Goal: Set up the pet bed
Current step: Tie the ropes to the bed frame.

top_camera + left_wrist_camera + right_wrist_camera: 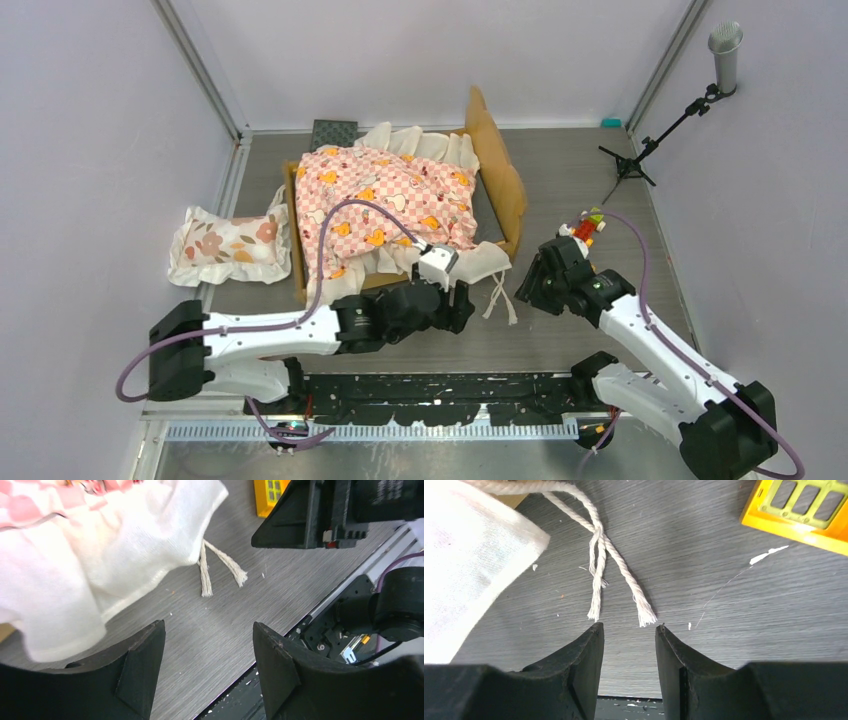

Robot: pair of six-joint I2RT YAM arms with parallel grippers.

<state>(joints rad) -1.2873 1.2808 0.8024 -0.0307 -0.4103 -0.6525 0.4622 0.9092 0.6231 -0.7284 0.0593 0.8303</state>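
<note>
The pet bed (503, 190) is a tan wooden frame in the middle of the table, its wavy headboard on the right. A pink-checkered sheet (385, 200) lies bunched over it. The sheet's white ruffle (100, 555) hangs past the bed's near corner and trails two cotton strings (624, 575) onto the table. My left gripper (209, 626) is open and empty, well above bare table just near of the ruffle. My right gripper (629, 626) is also open and empty, its fingertips just short of the frayed string ends.
A floral ruffled pillow (230, 245) lies on the table left of the bed. A yellow toy block (804, 510) sits right of the strings, close to the right gripper (528, 285). A dark ribbed pad (333, 133) lies behind the bed. A microphone stand (690, 100) stands at the back right.
</note>
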